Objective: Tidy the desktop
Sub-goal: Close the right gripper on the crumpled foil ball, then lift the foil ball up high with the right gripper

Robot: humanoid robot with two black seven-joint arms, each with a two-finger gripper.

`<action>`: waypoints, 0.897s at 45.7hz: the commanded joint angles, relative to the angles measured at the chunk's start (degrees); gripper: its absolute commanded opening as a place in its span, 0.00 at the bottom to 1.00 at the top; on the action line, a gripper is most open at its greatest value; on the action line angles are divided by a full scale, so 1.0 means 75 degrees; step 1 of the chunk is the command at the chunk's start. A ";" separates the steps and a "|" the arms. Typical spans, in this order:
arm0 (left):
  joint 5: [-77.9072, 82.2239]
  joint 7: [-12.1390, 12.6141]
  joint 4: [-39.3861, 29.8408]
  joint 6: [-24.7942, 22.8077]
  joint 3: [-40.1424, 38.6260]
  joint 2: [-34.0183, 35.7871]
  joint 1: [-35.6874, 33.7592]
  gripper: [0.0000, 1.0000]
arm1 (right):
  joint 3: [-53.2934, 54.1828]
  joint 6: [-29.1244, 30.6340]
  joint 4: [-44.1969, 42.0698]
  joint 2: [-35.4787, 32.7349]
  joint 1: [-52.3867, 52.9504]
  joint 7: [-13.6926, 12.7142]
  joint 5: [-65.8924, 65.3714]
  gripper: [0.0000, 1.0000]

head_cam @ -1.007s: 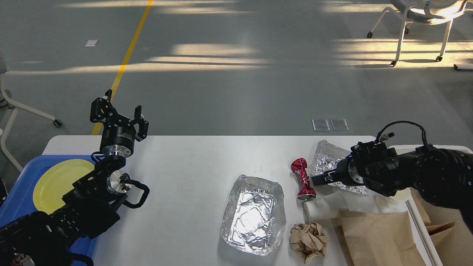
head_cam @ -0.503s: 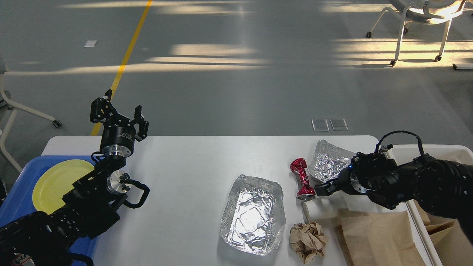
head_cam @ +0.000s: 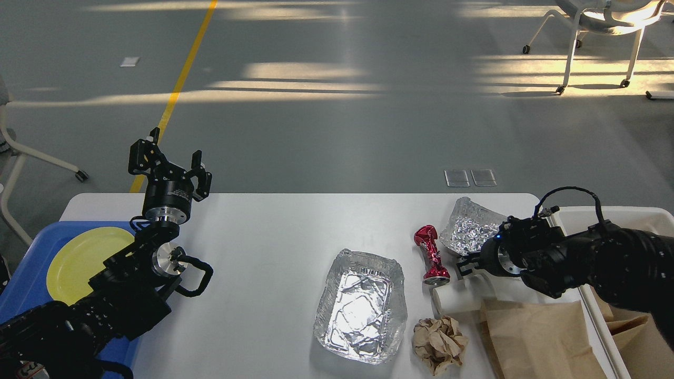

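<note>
The desktop is a wide white tabletop carrying litter on its right half. A foil tray lies near the middle, with a crushed red can to its right. A crumpled foil sheet sits behind a white paper cup lying on its side. My right gripper hovers low between the can, the foil sheet and the cup; it is dark and its fingers cannot be told apart. My left gripper is raised over the table's far left edge, open and holding nothing.
A crumpled brown paper ball and a flat brown paper bag lie at the front right. A white bin stands off the right edge. On the left, a blue tray holds a yellow plate.
My right gripper has dropped lower and pulled slightly right, ending just above the white cup, uncovering more of the foil sheet. The left arm has not moved.
</note>
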 commanded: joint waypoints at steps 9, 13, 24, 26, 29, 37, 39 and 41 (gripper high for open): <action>-0.0001 0.0000 0.0000 0.0000 0.0000 0.0000 0.0000 0.97 | 0.0072 0.0077 -0.0004 0.0000 0.0026 -0.0015 0.0012 0.00; -0.0001 0.0000 0.0000 0.0000 0.0000 0.0000 0.0000 0.97 | 0.0142 0.0101 0.0008 0.0011 0.0050 -0.0038 0.0024 0.00; -0.0001 0.0000 0.0000 0.0000 0.0000 0.0000 0.0000 0.97 | 0.0493 0.0101 0.0055 0.0000 0.0377 -0.0026 0.0024 0.00; -0.0001 0.0000 0.0000 0.0000 0.0000 0.0000 0.0000 0.97 | 0.0529 0.0101 0.0055 0.0000 0.0483 -0.0026 0.0036 0.00; -0.0001 0.0000 0.0000 0.0000 0.0000 0.0000 0.0000 0.97 | 0.0622 0.0101 0.0078 0.0000 0.0658 -0.0026 0.0036 0.00; -0.0001 0.0000 0.0000 0.0000 0.0000 0.0000 0.0000 0.97 | 0.0681 0.0159 0.0067 -0.0059 0.1291 -0.0015 0.0036 0.00; -0.0001 0.0000 0.0000 0.0000 0.0000 0.0000 0.0000 0.97 | 0.0681 0.0241 0.0067 -0.0082 0.1490 0.0009 0.0024 0.00; -0.0001 0.0000 0.0000 0.0000 0.0000 0.0000 0.0000 0.97 | 0.0693 0.0323 0.0055 -0.0094 0.1701 0.0032 0.0036 0.00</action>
